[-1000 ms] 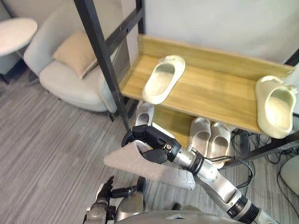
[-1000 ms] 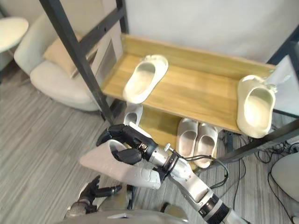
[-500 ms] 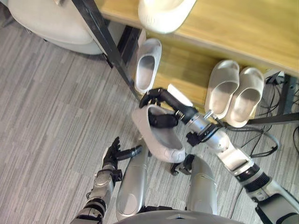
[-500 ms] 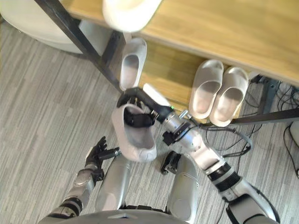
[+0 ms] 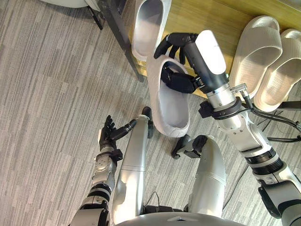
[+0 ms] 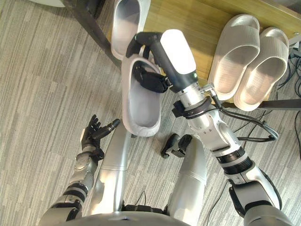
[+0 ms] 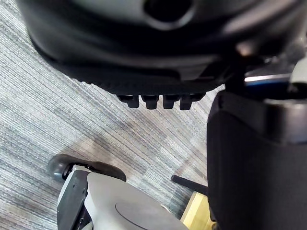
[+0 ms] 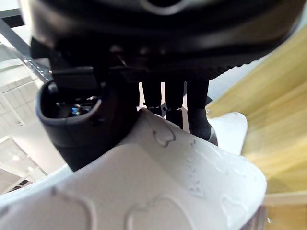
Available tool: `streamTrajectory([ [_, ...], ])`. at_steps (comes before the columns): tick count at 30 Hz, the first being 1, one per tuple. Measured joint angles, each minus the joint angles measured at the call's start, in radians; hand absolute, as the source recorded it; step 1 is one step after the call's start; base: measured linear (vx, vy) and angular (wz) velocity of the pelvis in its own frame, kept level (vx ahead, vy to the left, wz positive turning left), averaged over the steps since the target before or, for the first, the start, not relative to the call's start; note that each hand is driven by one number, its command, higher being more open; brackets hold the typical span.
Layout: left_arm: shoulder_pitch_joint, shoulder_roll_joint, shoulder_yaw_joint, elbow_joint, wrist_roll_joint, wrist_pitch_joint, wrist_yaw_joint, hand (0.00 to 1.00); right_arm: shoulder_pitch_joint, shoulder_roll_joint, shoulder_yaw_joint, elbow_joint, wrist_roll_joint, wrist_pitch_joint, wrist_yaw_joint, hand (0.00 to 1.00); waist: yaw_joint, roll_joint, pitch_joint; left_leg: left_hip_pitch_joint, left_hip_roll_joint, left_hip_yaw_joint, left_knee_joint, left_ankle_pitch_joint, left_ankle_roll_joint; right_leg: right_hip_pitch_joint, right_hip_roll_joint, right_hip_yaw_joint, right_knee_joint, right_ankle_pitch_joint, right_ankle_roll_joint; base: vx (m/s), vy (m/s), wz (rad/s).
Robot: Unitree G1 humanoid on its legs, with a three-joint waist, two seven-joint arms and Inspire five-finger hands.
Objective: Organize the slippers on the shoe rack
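My right hand (image 5: pixel 180 77) is shut on a pale grey slipper (image 5: pixel 170 110): the thumb is inside its opening and the fingers curl over its strap. The slipper hangs above the floor, opening facing up, its toe end at the front edge of the low wooden shelf (image 5: pixel 202 21). Right beside it on that shelf lies a single matching slipper (image 5: pixel 148 23). The right wrist view has the held slipper's patterned outer side with the fingers (image 8: pixel 197 112) hooked over its edge. My left hand (image 5: pixel 110 134) hangs low on the left over the floor, open and holding nothing.
A pair of pale slippers (image 5: pixel 256 54) (image 5: pixel 284 70) lies side by side on the right of the low shelf. The rack's black post (image 5: pixel 120 40) stands left of the single slipper. Grey striped floor (image 5: pixel 51 94) spreads to the left. Cables lie at the right (image 5: pixel 282 136).
The camera has tipped down, losing the upper shelf. My right hand has turned the slipper from side-on to opening-up and brought it to the low shelf's edge. The left hand stays low.
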Motion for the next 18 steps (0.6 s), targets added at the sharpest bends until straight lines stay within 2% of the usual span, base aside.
streamTrajectory([
  [5,0.0,-0.009,0.016,-0.024,0.0,0.0,0.0,1.0,-0.063,-0.02,-0.032,-0.001,-0.058,0.018,-0.067,0.0,0.008,-0.003,0.001,-0.041,0.005,0.006,0.021,-0.001,0.002,-0.043,-0.007,0.007,0.027,-0.006,0.0,0.0,-0.048,0.01],
  [10,-0.004,-0.018,0.016,-0.042,0.0,0.0,0.004,1.0,-0.11,-0.03,-0.047,0.04,-0.161,0.063,-0.123,0.0,0.019,-0.003,0.001,-0.083,0.006,0.008,0.055,-0.008,0.012,-0.084,-0.014,0.019,0.063,-0.019,0.003,0.02,-0.05,0.0],
  [13,-0.006,-0.02,0.016,-0.042,0.0,0.001,0.017,1.0,-0.133,-0.031,-0.072,0.109,-0.207,0.112,-0.152,0.0,0.023,-0.003,0.001,-0.09,0.006,0.011,0.067,-0.011,0.015,-0.09,-0.02,0.022,0.075,-0.024,0.003,0.02,-0.05,0.0],
  [18,-0.006,-0.021,0.01,-0.042,0.0,0.001,0.03,1.0,-0.188,-0.027,-0.093,0.21,-0.227,0.15,-0.189,0.0,0.028,-0.005,0.0,-0.09,0.007,0.016,0.065,-0.011,0.015,-0.094,-0.026,0.023,0.077,-0.024,0.003,0.03,-0.057,-0.01],
])
